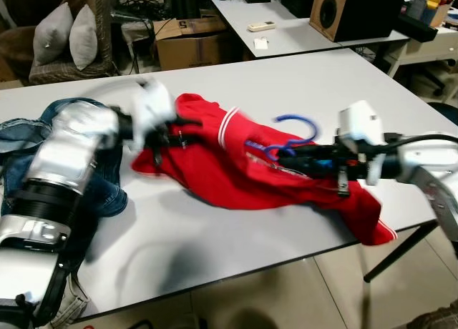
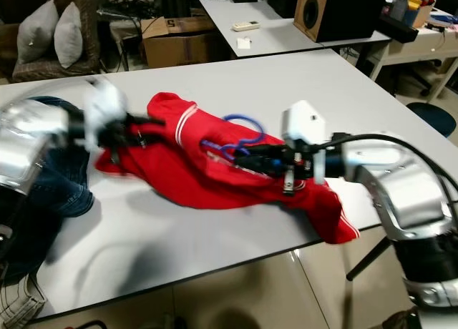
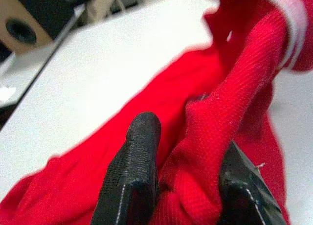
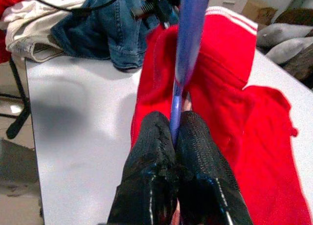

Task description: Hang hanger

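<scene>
Blue hanger (image 1: 290,132) lies on the red garment (image 1: 236,168) at mid-table, hook curving up clear of the cloth. Right tool (image 4: 175,137) is closed tight on the hanger's thin blue bar, reaching in from the robot's right. Left tool (image 3: 188,151) pinches a fold of the red garment at its far left edge. White table (image 1: 215,232) carries both; blue jeans (image 1: 28,132) lie bunched at its left end.

Silver arms, white wrist blocks, black cable; left gripper (image 3: 183,186) and right gripper (image 4: 177,137): textured black fingers.
</scene>
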`<state>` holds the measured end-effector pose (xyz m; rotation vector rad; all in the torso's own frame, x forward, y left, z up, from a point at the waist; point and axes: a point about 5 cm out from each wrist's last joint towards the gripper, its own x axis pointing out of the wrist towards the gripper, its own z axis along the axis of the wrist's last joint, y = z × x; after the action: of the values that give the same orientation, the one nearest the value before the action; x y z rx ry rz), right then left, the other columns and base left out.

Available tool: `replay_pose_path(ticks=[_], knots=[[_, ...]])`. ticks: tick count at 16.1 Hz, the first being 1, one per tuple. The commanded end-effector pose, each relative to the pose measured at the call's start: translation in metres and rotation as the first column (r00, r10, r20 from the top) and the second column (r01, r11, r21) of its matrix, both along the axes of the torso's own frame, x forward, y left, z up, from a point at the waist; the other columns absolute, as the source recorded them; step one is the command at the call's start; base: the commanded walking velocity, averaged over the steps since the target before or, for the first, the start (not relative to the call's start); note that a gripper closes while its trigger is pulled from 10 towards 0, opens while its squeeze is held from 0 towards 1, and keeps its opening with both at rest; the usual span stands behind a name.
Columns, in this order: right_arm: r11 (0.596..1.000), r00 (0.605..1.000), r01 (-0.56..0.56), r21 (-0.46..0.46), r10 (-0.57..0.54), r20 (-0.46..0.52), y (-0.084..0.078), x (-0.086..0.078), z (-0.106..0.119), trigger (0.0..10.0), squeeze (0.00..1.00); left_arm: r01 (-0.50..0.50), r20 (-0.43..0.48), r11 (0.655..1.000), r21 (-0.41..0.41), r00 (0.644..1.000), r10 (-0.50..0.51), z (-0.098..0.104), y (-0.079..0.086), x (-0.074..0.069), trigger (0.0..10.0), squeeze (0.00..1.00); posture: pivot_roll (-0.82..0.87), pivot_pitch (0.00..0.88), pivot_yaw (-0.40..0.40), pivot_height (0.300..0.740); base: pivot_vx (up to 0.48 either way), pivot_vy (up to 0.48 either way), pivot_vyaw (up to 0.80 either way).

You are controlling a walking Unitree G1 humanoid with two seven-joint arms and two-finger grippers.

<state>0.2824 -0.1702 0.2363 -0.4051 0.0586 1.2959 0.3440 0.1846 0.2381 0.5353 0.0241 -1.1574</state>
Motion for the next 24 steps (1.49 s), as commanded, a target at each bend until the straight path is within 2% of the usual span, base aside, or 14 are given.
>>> replay_pose_path(ticks=[1,2,4,7,8,9,10,12,15,17,19,20,22,24], knots=[[1.000,1.000,0.018,-0.016,-0.018,-0.014,-0.009,-0.003,0.001,0.0,0.00,-0.022,0.013,0.999,-0.033,1.000,0.023,0.010,0.014,-0.003,10.0,0.00,0.05,0.000,0.026,0.740,0.000,0.000,0.00],[0.999,0.999,0.035,-0.018,-0.035,-0.017,-0.011,-0.003,0.000,0.0,0.00,-0.024,0.006,0.999,0.028,1.000,0.024,0.004,0.019,-0.006,10.0,0.00,0.05,0.000,0.022,0.740,0.000,0.000,0.00],[0.999,0.999,0.046,-0.022,-0.046,-0.015,-0.015,-0.004,0.001,0.0,0.00,-0.069,0.016,0.995,0.078,0.998,0.068,-0.004,0.029,-0.008,10.0,0.00,0.05,0.000,0.008,0.740,0.000,0.000,0.00],[0.999,0.999,0.044,-0.004,-0.045,-0.025,-0.016,-0.007,0.003,0.0,0.00,-0.067,-0.028,0.998,0.006,0.997,0.067,-0.010,0.033,-0.015,10.0,0.00,0.05,0.000,-0.007,0.740,0.000,0.000,0.00],[0.999,0.999,0.043,-0.016,-0.043,-0.028,-0.016,-0.007,0.001,0.0,0.00,-0.009,-0.057,1.000,0.007,0.998,0.010,-0.014,0.028,-0.022,10.0,0.00,0.05,0.000,-0.008,0.740,0.000,0.000,0.00],[0.999,0.999,0.041,-0.031,-0.042,-0.029,-0.015,-0.006,-0.001,0.0,0.00,0.057,-0.119,0.998,0.008,0.991,-0.055,-0.018,0.021,-0.028,10.0,0.73,0.05,0.000,-0.009,0.740,0.000,0.000,0.00],[0.998,0.999,0.038,-0.041,-0.039,-0.029,-0.014,-0.006,-0.002,0.0,0.00,0.123,-0.186,0.992,-0.013,0.975,-0.123,-0.019,0.013,-0.035,10.0,1.00,0.05,0.000,-0.007,0.740,0.000,0.000,0.00],[0.998,0.999,0.033,-0.054,-0.035,-0.033,-0.014,-0.006,-0.003,0.0,0.00,0.196,-0.281,0.974,-0.113,0.934,-0.221,-0.009,0.000,-0.042,10.0,1.00,0.04,0.000,-0.003,0.740,0.000,0.000,0.00],[0.998,0.999,0.031,-0.060,-0.033,-0.037,-0.016,-0.006,-0.004,0.0,0.00,0.223,-0.302,0.968,-0.110,0.921,-0.247,-0.006,0.002,-0.039,10.0,1.00,0.04,0.000,0.002,0.740,0.000,0.000,0.00],[0.998,0.999,0.034,-0.060,-0.036,-0.037,-0.019,-0.007,-0.002,0.0,0.00,0.153,-0.279,0.971,-0.186,0.939,-0.201,0.003,0.013,-0.029,10.0,1.00,0.04,0.000,0.013,0.740,0.000,0.000,0.00],[0.998,0.999,0.037,-0.054,-0.039,-0.039,-0.020,-0.008,-0.002,0.0,0.00,0.112,-0.291,0.964,-0.242,0.939,-0.183,0.007,0.018,-0.027,10.0,0.97,0.04,0.000,0.013,0.740,0.000,0.000,0.00],[0.998,0.998,0.040,-0.044,-0.042,-0.042,-0.021,-0.009,-0.001,0.0,0.00,0.096,-0.302,0.953,-0.287,0.935,-0.185,0.009,0.022,-0.027,10.0,0.00,0.04,0.000,0.013,0.740,0.000,0.000,0.00],[0.999,0.997,0.049,-0.019,-0.050,-0.060,-0.024,-0.012,-0.003,0.0,0.00,0.034,-0.382,0.899,-0.437,0.898,-0.219,0.007,0.040,-0.029,10.0,0.00,0.04,0.000,0.007,0.740,0.000,0.000,0.00],[0.998,0.997,0.055,-0.008,-0.055,-0.060,-0.023,-0.014,-0.003,0.0,0.00,-0.023,-0.386,0.917,-0.398,0.911,-0.144,-0.001,0.043,-0.027,10.0,0.00,0.04,0.000,0.009,0.740,0.000,0.000,0.00]])
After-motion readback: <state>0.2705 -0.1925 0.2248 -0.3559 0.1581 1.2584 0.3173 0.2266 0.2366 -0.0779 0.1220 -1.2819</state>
